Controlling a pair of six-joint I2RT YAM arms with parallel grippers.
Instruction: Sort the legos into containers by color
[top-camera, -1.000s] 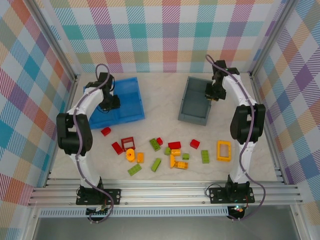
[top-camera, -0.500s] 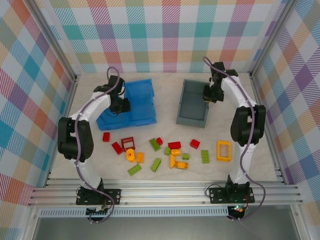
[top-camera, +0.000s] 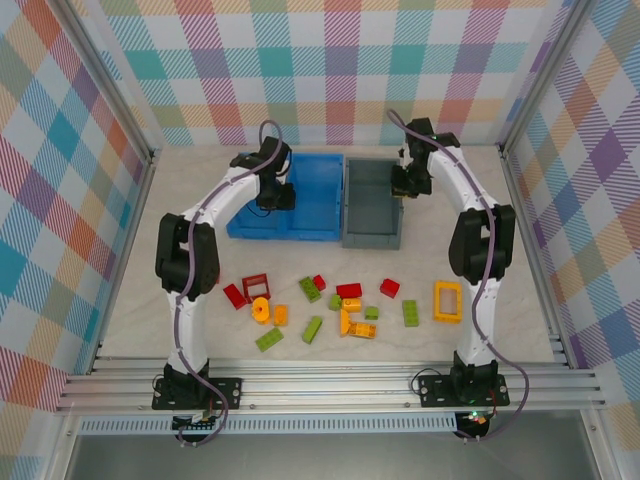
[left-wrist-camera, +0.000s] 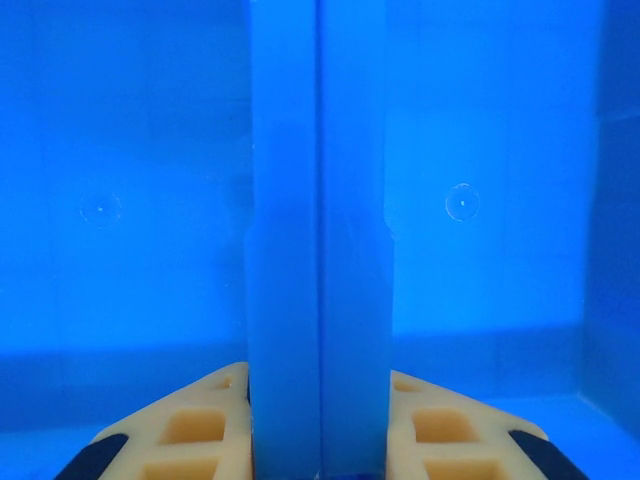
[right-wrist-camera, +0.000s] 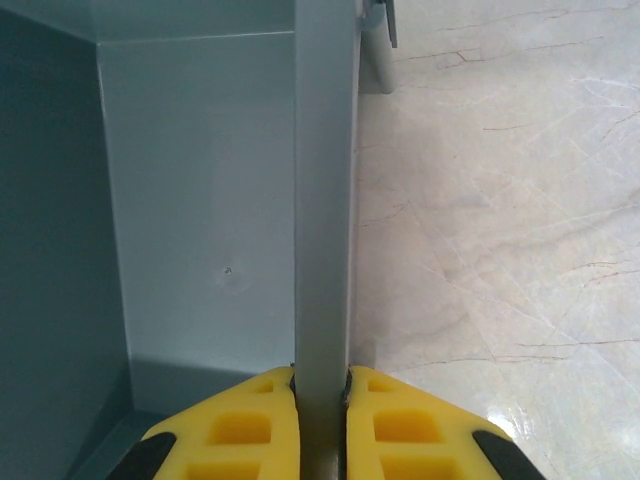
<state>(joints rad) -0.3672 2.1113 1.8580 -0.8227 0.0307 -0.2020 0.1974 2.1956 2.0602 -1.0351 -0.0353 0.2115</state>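
While the blue two-compartment plastic bin (top-camera: 310, 200) and dark grey plastic bin (top-camera: 372, 205) sit side by side, walls touching, at the far side of your pale marble-look table (top-camera: 530, 290), your left gripper (left-wrist-camera: 320, 440) is clamped on the blue centre divider (left-wrist-camera: 318, 200). Your right gripper (right-wrist-camera: 322, 410) is pinched tight on the grey bin's right wall (right-wrist-camera: 325, 150). Small red, green and yellow-orange plastic legos (top-camera: 349, 291) lie scattered nearer the arm bases.

Pale marble-look tabletop (top-camera: 420, 265), plaid walls (top-camera: 330, 70), alu frame rails (top-camera: 330, 385) near edge
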